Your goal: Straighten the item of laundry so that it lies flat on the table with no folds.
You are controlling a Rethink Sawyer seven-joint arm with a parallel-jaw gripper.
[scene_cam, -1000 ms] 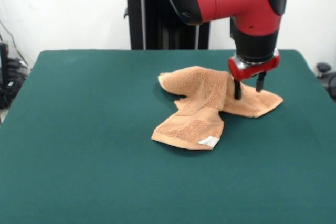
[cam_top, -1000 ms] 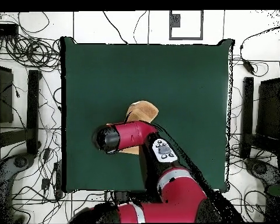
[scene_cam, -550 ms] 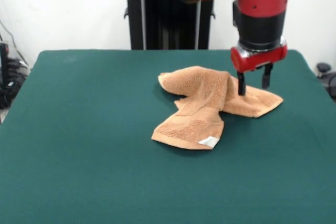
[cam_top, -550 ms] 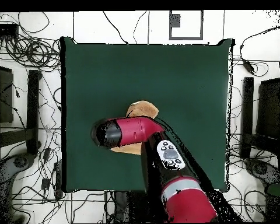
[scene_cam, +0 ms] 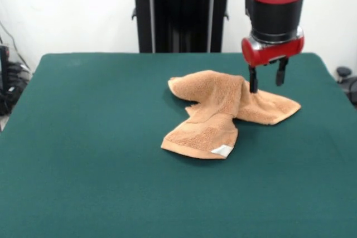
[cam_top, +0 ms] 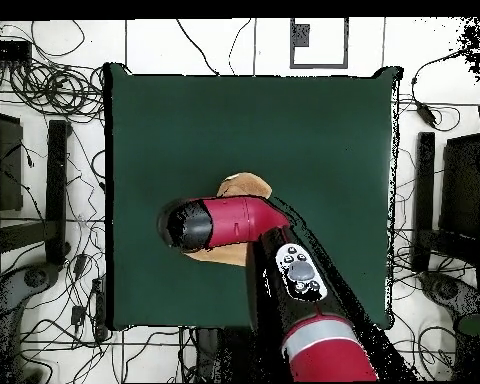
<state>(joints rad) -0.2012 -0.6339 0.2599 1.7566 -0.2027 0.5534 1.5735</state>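
The tool, fingers apart, hangs over the crumpled towel's right flap; open table all round.

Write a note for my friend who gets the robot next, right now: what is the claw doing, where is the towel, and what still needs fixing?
Gripper: open, empty, hanging just above the towel's right-hand flap in the front view.
Towel: crumpled near the middle of the green table, folded over itself into three flaps, white tag on the nearest corner.
Done: nothing flat yet.
Left: grab a corner, pull the flaps apart and spread the towel out smooth.
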